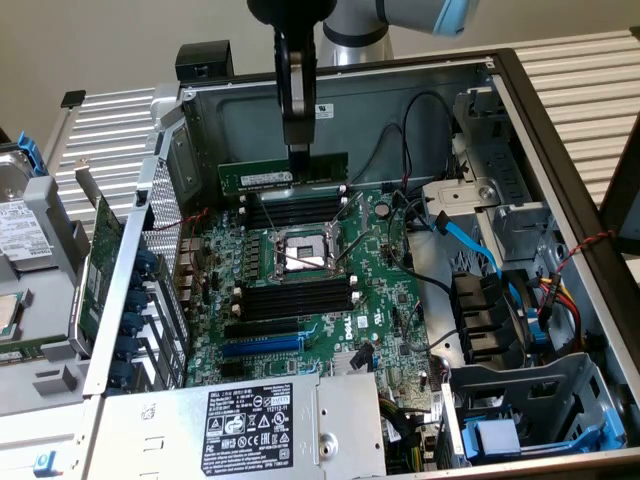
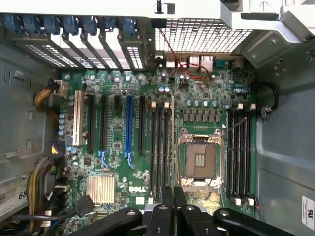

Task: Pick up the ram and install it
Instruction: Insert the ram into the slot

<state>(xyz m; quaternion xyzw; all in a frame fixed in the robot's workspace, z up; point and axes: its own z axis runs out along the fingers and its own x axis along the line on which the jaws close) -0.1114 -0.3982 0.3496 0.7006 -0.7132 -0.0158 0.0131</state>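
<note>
Arm (image 1: 352,38): descends from above, at the far side.
Claw (image 1: 298,152): pointing straight down, fingers (image 2: 167,197) pinched onto the ram (image 1: 250,178).

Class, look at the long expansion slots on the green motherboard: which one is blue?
The single blue plastic slot, flanked by black slots; the white slot lies at the row's end, farthest from the processor socket.

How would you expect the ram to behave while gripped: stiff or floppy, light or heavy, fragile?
The ram probably acts stiff: held by the gripper near its middle, both ends sit level without sagging. It is likely light, being a thin, narrow board. As a bare circuit board, it could well be damaged if pressed crooked.
</note>
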